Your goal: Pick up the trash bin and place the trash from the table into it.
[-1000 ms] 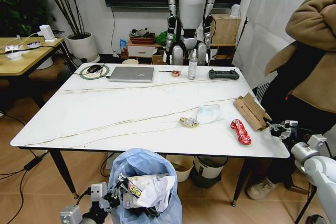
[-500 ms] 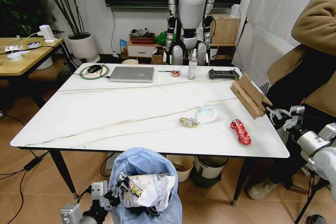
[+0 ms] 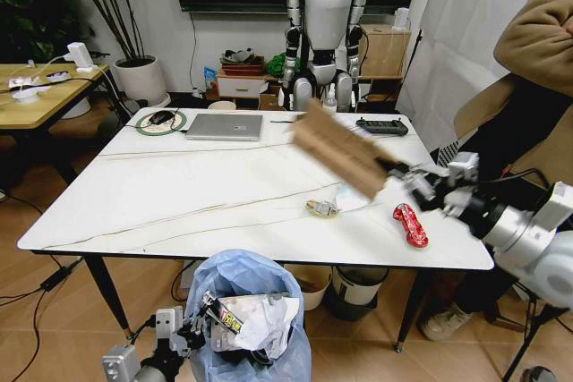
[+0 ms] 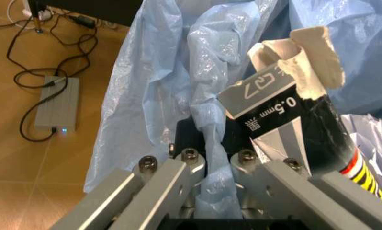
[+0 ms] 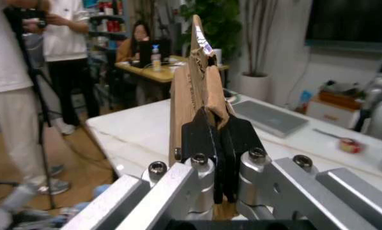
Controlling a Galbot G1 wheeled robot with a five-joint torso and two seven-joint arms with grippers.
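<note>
The trash bin [image 3: 249,306], lined with a pale-blue bag [image 4: 178,72], stands in front of the table's [image 3: 179,194] near edge with wrappers and tissues in it. My left gripper [image 3: 183,339] is shut on the bag's rim [image 4: 210,158]. A brown cardboard piece [image 3: 338,148] hangs tilted above the table's right half, with my right gripper [image 3: 405,174] shut on its end. In the right wrist view the black pads [image 5: 200,139] clamp the cardboard [image 5: 191,81]. A yellow wrapper [image 3: 322,208], a clear plastic pack [image 3: 360,191] and a red wrapper [image 3: 410,224] lie on the table.
A silver laptop [image 3: 224,126], a black remote controller [image 3: 381,127] and a bottle [image 3: 329,114] sit at the table's far edge. A humanoid robot [image 3: 327,24] stands behind it. A person [image 3: 537,96] stands at the right. Two bins [image 3: 358,288] sit under the table.
My right gripper has lifted the cardboard from the table's right edge and swung it left, out over the table. The left gripper and the bin have stayed put.
</note>
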